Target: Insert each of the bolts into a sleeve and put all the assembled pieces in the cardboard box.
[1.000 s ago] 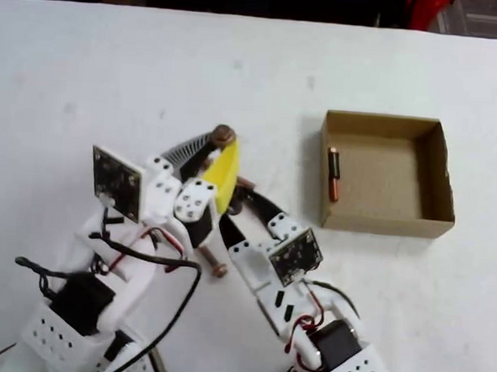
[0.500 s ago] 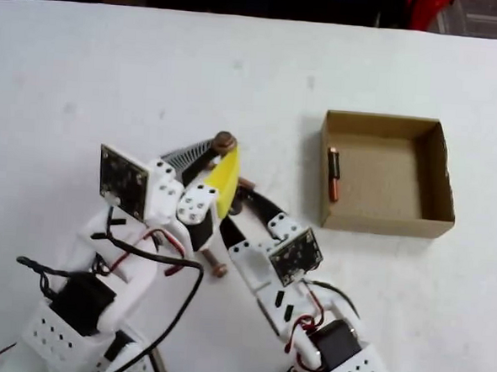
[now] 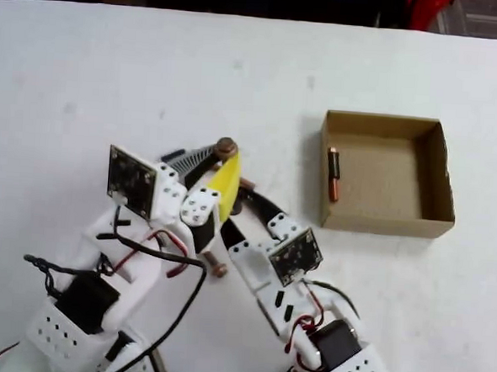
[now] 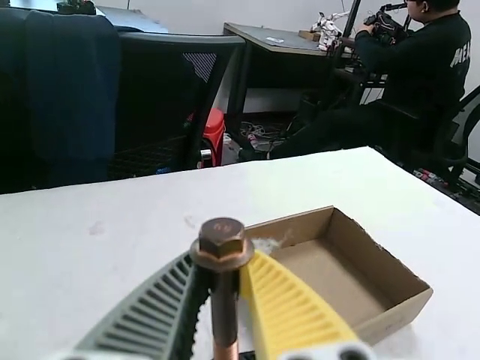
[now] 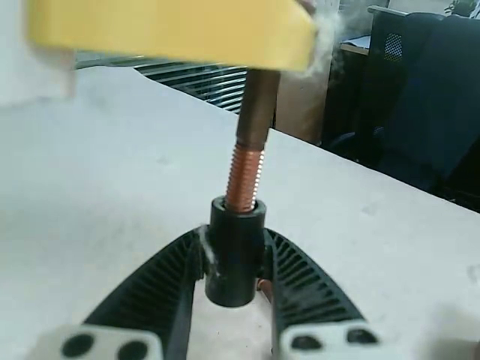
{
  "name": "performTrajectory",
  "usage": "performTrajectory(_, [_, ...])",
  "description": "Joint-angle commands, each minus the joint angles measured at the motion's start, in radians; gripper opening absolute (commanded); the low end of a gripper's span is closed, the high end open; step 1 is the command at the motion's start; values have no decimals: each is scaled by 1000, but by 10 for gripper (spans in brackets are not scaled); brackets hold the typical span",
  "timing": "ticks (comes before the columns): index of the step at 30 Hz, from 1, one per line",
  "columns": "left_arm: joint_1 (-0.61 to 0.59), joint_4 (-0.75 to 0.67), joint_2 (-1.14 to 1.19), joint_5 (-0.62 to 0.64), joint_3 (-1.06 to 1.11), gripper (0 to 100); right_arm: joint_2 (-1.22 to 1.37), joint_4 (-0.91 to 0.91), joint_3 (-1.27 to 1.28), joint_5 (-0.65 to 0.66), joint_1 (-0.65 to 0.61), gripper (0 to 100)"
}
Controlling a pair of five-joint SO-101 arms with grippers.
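My left gripper, with one grey and one yellow finger, is shut on a copper bolt held upright, hex head on top. Just below it my right gripper, with black fingers, is shut on a black sleeve standing upright. The bolt's threaded tip sits in the sleeve's mouth. In the high view the right gripper is tucked under the yellow finger. The cardboard box lies to the right and holds one assembled piece along its left wall.
A second copper bolt lies on the white table between the two arms, close to the left arm's wrist. In the left wrist view the box stands just beyond the yellow finger. Chairs and a desk stand past the table's far edge.
The left arm has shifted a little right and toward the right gripper, carrying the bolt with it. The right arm has kept still.
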Motion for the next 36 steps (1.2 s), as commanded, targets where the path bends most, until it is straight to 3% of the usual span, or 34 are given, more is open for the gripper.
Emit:
performTrajectory(1, [12,-3,-21,8,12,23,-13,-2,9,14,2,17])
performTrajectory(18, [12,-8,-21,8,206,23,-12,-2,9,15,2,17])
performTrajectory(27, [4,-38,-21,-2,206,25,-10,-2,9,15,2,17])
performTrajectory(29, [2,-44,-21,-2,207,60,-8,-2,9,15,2,17])
performTrajectory(36, [2,-38,-21,6,209,333,-8,-1,9,15,4,17])
